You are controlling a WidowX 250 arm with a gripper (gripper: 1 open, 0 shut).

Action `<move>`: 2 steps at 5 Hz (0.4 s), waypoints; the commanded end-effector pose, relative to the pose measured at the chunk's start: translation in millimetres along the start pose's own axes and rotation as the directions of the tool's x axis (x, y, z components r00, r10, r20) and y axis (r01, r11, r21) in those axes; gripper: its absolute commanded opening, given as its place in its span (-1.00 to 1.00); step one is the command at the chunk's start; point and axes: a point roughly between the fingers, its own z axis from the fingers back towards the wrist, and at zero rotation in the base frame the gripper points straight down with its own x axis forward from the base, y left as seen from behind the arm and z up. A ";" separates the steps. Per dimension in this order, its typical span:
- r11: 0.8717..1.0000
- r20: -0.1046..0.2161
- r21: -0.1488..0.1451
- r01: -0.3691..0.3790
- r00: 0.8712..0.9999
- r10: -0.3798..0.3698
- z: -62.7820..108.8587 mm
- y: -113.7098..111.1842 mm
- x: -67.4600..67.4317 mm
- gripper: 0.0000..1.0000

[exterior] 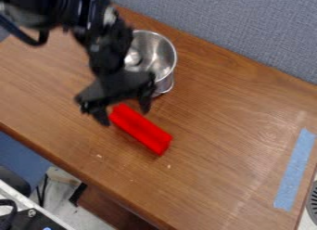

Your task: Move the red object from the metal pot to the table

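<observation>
The red object, a long bright red block, lies flat on the brown wood table, just in front of the metal pot. The shiny pot stands upright and nothing shows inside it. My gripper hangs pointing down over the block's left end, between the block and the pot. Its dark fingers are spread open and hold nothing. The black arm reaches in from the upper left and hides the pot's left rim.
A strip of blue tape runs along the table's right side. The table's front edge drops off at the lower left, with cables and a white object below it. A grey wall stands behind the table.
</observation>
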 end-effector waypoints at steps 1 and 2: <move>1.000 0.030 -0.019 0.007 1.000 -0.006 -28.8 5.5 3.4 1.00; 0.999 0.035 -0.038 0.004 0.999 -0.003 -56.2 7.4 3.6 1.00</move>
